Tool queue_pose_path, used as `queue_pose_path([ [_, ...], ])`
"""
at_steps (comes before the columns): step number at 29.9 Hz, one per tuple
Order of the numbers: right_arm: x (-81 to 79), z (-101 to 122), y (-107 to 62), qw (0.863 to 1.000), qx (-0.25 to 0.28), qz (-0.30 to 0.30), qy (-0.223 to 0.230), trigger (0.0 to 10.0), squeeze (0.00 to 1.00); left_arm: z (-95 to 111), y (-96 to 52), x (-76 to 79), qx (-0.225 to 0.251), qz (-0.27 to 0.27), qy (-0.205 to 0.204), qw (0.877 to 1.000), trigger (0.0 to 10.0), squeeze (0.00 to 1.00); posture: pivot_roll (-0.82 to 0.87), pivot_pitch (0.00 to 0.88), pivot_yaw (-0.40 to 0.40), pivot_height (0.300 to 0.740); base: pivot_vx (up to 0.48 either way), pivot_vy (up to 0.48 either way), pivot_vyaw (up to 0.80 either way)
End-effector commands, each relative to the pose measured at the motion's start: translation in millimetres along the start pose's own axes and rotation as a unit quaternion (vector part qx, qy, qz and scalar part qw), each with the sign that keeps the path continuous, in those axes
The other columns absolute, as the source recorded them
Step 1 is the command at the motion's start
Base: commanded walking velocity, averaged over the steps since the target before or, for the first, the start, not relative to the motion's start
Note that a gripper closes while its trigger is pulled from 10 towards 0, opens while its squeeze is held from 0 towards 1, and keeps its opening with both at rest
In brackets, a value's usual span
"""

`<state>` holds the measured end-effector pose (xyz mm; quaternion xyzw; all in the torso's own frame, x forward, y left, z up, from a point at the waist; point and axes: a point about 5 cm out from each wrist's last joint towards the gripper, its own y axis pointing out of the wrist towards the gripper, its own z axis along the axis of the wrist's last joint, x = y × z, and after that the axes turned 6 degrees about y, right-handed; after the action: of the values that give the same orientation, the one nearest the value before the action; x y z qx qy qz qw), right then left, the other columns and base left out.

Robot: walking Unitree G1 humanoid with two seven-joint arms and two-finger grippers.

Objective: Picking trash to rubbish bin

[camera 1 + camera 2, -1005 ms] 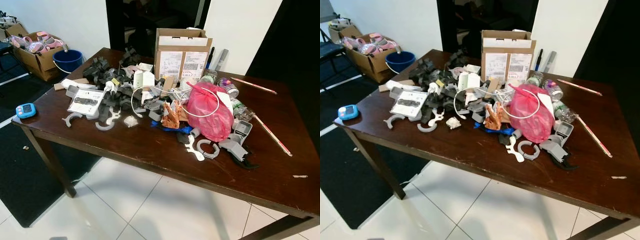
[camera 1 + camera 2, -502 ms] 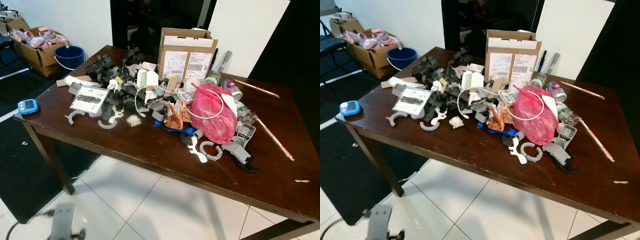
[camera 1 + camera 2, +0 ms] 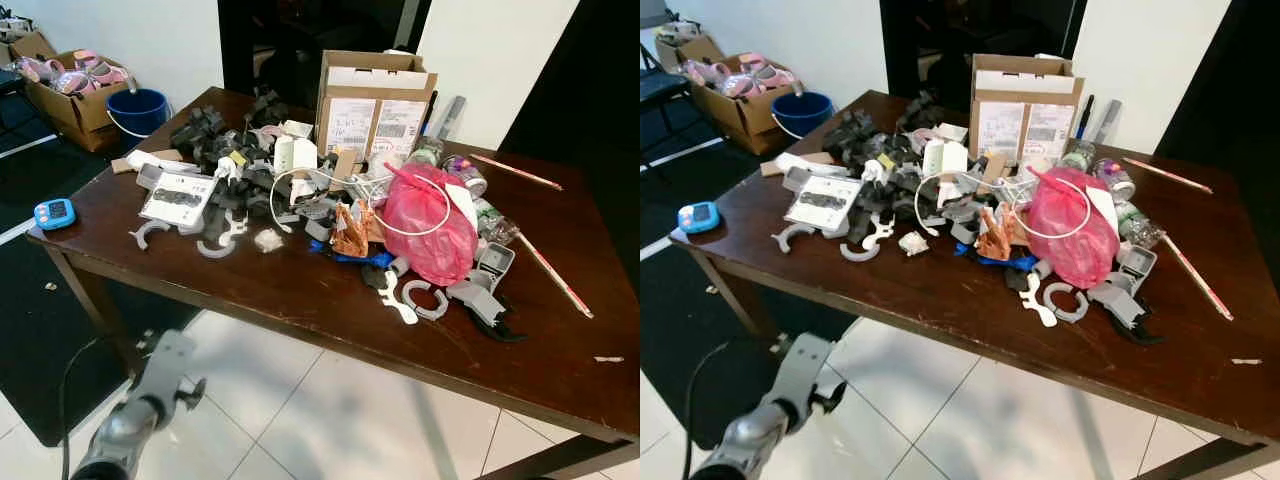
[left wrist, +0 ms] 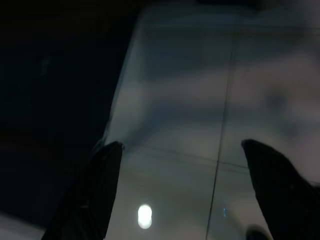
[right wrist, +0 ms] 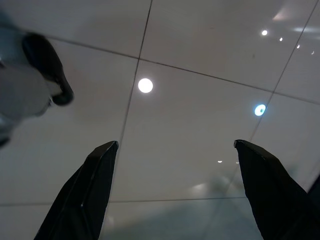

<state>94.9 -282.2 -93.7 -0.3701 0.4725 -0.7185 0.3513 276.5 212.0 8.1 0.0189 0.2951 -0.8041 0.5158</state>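
Lying mid-table beside the cardboard box: pink trash bag | left arm raised low before the table, left gripper spread, empty | right gripper spread above floor tiles

Both eye views look forward and down from head height onto the cluttered table, near its front edge; they share the table and the tiled floor. Each wrist view faces close onto that floor along its hand's spread fingers.
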Motion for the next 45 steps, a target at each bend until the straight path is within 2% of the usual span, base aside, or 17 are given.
queue_pose_path([
  [1,-0.5,-7,0.4,1.0,-0.011,0.002,-0.012,10.0,0.0,12,3.4,3.4,0.029,-0.023,0.012,0.999,10.0,0.0,0.16,0.099,-0.061,0.74,0.0,0.0,0.0],
  [4,-2.2,-12,0.7,1.0,-0.018,0.006,-0.022,10.0,0.0,60,5.1,18.8,0.137,-0.133,0.03,0.981,10.0,0.0,0.17,0.099,-0.062,0.74,0.0,0.0,0.0],
  [6,-2.0,-13,0.7,1.0,-0.019,0.006,-0.024,10.0,0.0,68,1.7,26.8,0.153,-0.176,0.035,0.972,10.0,0.0,0.16,0.1,-0.062,0.74,0.0,0.0,0.0],
  [9,0.5,-17,0.9,0.999,-0.022,0.004,-0.027,10.0,0.0,92,-23.8,54.9,0.194,-0.339,0.019,0.921,10.0,0.0,0.16,0.101,-0.059,0.74,0.0,0.0,0.0],
  [11,2.3,-18,1.0,0.999,-0.023,0.004,-0.028,10.0,0.0,102,-38.2,64.7,0.209,-0.401,0.012,0.892,10.0,0.0,0.15,0.101,-0.059,0.74,0.0,0.0,0.0],
  [13,3.9,-19,1.0,0.999,-0.024,0.003,-0.029,10.0,0.0,111,-49.6,68.0,0.227,-0.437,0.01,0.871,10.0,0.0,0.15,0.101,-0.059,0.74,0.0,0.0,0.0],
  [16,5.9,-22,1.0,0.999,-0.026,0.002,-0.03,10.0,0.0,131,-59.0,63.1,0.274,-0.442,0.006,0.854,10.0,0.0,0.15,0.102,-0.059,0.74,0.0,0.0,0.0],
  [21,7.6,-24,1.1,0.999,-0.022,0.005,-0.032,10.0,0.0,162,-63.0,41.3,0.35,-0.374,-0.012,0.859,10.0,0.0,0.15,0.106,-0.063,0.74,0.0,0.0,0.0],
  [25,1.0,-18,1.1,0.999,0.002,0.038,0.0,10.0,0.0,189,-65.9,2.7,0.405,-0.239,-0.024,0.882,10.0,0.0,0.15,0.111,-0.065,0.74,0.0,0.0,0.0],
  [26,1.0,-18,1.1,0.999,0.002,0.038,0.0,10.0,0.0,189,-65.9,2.7,0.405,-0.239,-0.024,0.882,10.0,0.0,0.15,0.111,-0.065,0.74,0.0,0.0,0.0],
  [27,-1.7,-14,0.9,0.999,0.011,0.049,0.0,10.0,0.0,197,-65.7,-20.8,0.405,-0.153,-0.024,0.901,10.0,0.0,0.16,0.115,-0.068,0.74,0.0,0.0,0.0],
  [28,-1.7,-14,0.9,0.999,0.011,0.049,0.0,10.0,0.0,197,-65.7,-20.8,0.405,-0.153,-0.024,0.901,10.0,0.0,0.16,0.115,-0.068,0.74,0.0,0.0,0.0],
  [32,-4.3,-12,0.7,0.998,0.014,0.058,-0.021,10.0,0.0,198,-65.6,-44.0,0.382,-0.072,-0.014,0.921,10.0,0.0,0.16,0.122,-0.073,0.74,0.0,0.0,0.39],
  [35,-9.4,-9,0.4,0.996,0.016,0.066,-0.052,10.0,0.0,182,-53.4,-73.4,0.294,0.036,0.017,0.955,10.0,0.0,0.17,0.131,-0.078,0.74,0.0,0.0,0.76],
  [38,-10.4,-8,0.4,0.996,0.017,0.068,-0.058,10.0,0.0,179,-51.7,-78.2,0.282,0.053,0.02,0.958,10.0,0.0,0.17,0.131,-0.078,0.74,0.0,0.0,0.77],
  [42,-12.2,-7,0.2,0.989,0.016,0.065,-0.133,10.0,0.0,180,-46.3,-98.2,0.263,0.125,0.004,0.957,10.0,0.0,0.16,0.137,-0.081,0.74,0.0,0.0,0.68],
  [45,-12.3,-8,0.3,0.989,0.016,0.062,-0.137,10.0,0.0,175,-42.6,-107.5,0.23,0.166,0.023,0.959,10.0,0.0,0.16,0.143,-0.079,0.74,0.0,0.0,0.0],
])
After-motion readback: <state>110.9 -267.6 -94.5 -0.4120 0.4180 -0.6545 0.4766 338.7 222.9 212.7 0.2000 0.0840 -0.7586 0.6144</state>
